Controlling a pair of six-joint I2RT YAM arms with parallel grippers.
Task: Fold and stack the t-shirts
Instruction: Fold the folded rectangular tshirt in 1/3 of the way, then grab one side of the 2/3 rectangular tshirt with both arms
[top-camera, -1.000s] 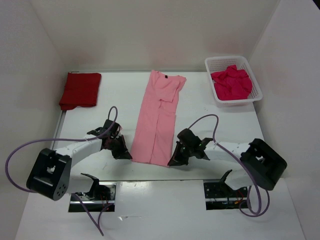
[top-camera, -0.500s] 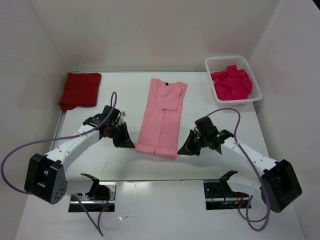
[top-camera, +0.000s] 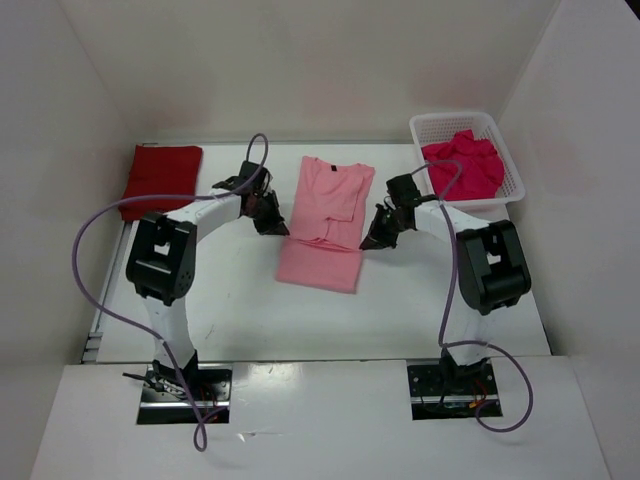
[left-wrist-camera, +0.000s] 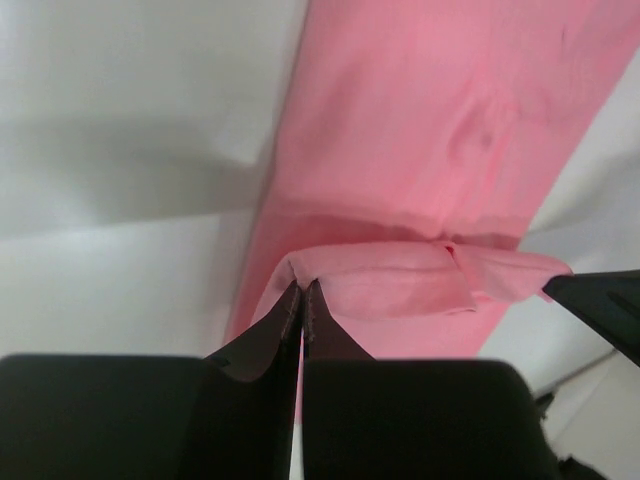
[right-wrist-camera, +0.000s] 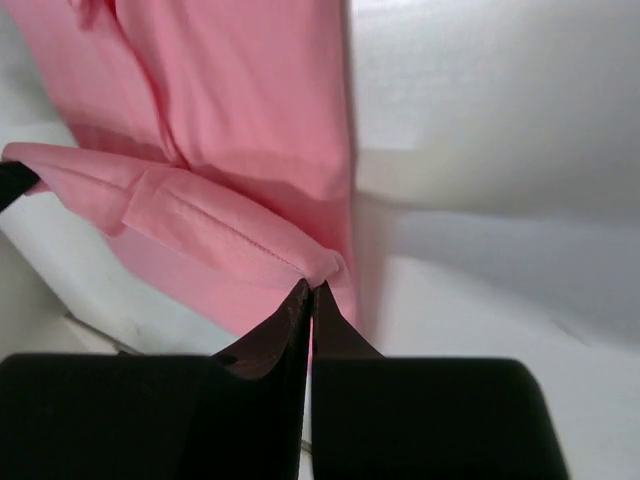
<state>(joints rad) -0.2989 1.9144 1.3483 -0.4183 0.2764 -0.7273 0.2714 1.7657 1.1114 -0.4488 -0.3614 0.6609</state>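
A light pink t-shirt (top-camera: 328, 215) lies lengthwise in the middle of the table, its lower part doubled back toward the collar. My left gripper (top-camera: 276, 228) is shut on the left corner of the raised hem (left-wrist-camera: 300, 275). My right gripper (top-camera: 372, 240) is shut on the hem's right corner (right-wrist-camera: 322, 268). Between the two grips the hem hangs a little above the shirt's body (left-wrist-camera: 420, 130). A dark red t-shirt (top-camera: 160, 180) lies folded at the back left. A crimson-magenta t-shirt (top-camera: 462, 167) sits crumpled in the basket.
The white lattice basket (top-camera: 436, 129) stands at the back right corner. White walls enclose the table on three sides. Both arms stretch far out over the table, their purple cables (top-camera: 90, 260) arching beside them.
Both grippers have carried the pink shirt's bottom hem from the near side up toward the collar, folding the shirt over itself. The arms are now stretched far forward.
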